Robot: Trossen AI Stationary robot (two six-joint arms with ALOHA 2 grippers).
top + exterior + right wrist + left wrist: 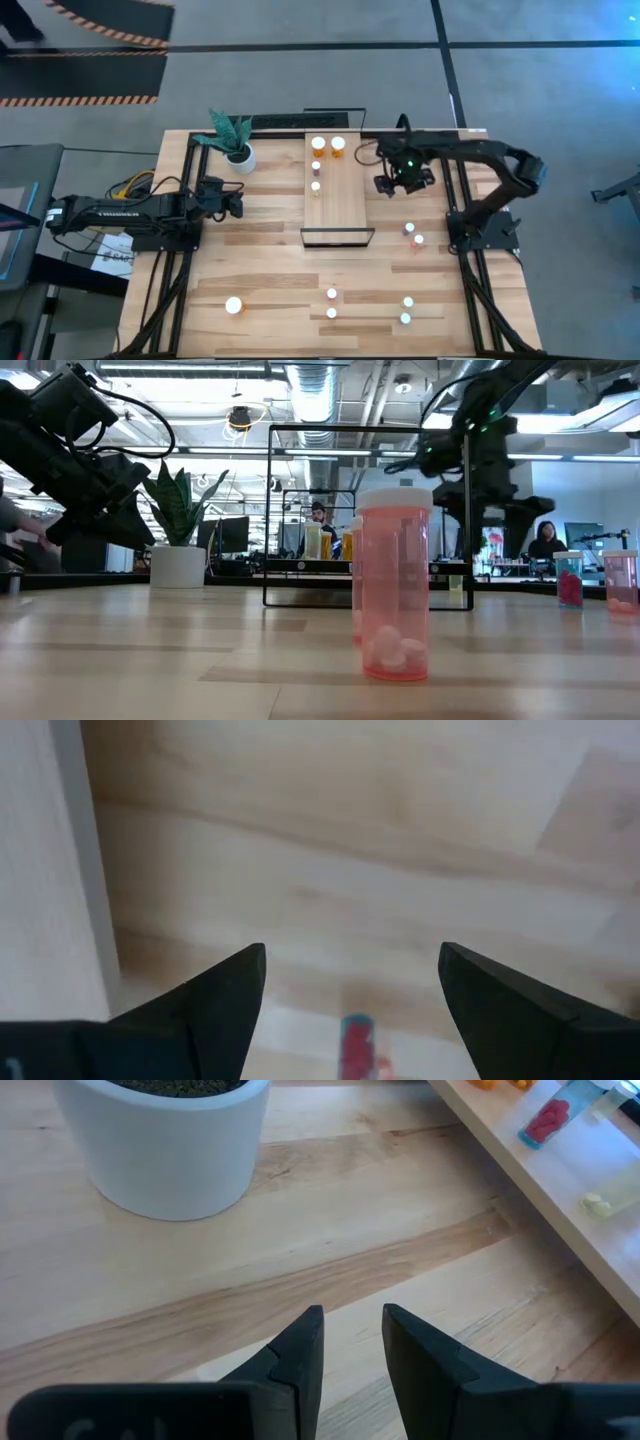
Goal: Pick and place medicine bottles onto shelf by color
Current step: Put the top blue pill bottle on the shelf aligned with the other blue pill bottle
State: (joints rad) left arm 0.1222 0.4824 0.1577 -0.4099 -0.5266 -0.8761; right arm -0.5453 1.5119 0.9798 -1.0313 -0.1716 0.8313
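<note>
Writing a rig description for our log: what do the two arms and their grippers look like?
Both are matte black jointed arms. The left arm bears white lettering and orange-yellow cables at its base. The right gripper shows a green light, and its fingers are dark tapered wedges.

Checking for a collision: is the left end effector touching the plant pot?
Apart. The left wrist view shows bare table between the left end effector and the pot; the high view shows the same gap.
</note>
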